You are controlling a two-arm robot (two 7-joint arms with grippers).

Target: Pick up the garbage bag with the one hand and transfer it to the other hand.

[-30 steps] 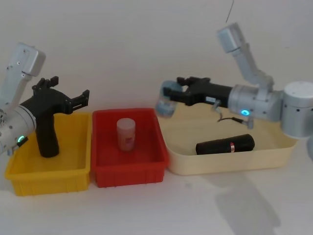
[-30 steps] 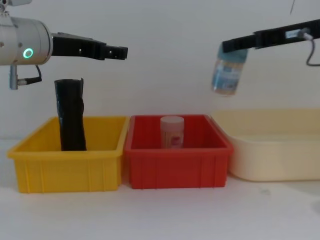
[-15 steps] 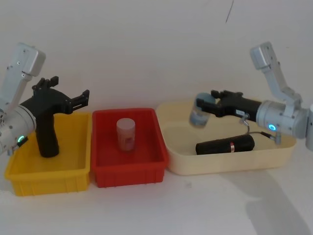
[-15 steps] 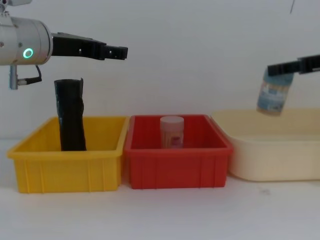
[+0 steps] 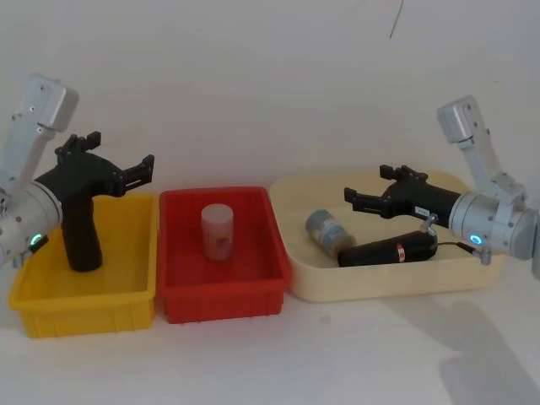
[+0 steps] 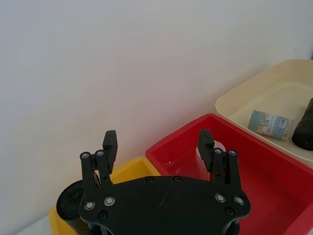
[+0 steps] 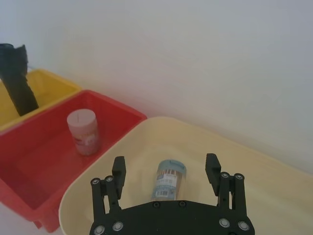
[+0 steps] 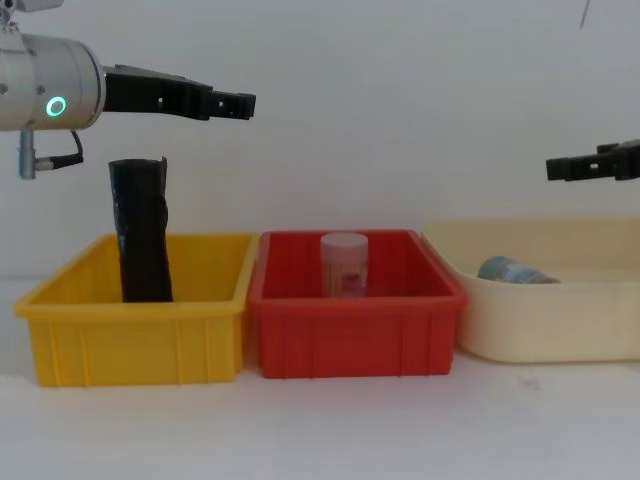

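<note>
- The smooth black plastic garbage bag roll [image 5: 388,251] lies in the cream tray [image 5: 384,285] at right, touching a blue-labelled bottle [image 5: 325,229].
- Right claw [image 5: 364,200] hovers above it, released.
- Left claw [image 5: 139,170] spread empty over the yellow bin [image 5: 84,299].

Behind my workspace stands a plain white wall [image 5: 253,76], bare and evenly lit, with a thin dark line [image 5: 396,18] hanging down from the top edge toward my right side. The bench [image 5: 337,354] in front of me is white too, smooth and matte, meeting the wall with hardly any visible seam. Soft grey shadows [image 5: 472,337] spread across the bench surface near my right, and the light looks diffuse, without hard glare anywhere
</note>
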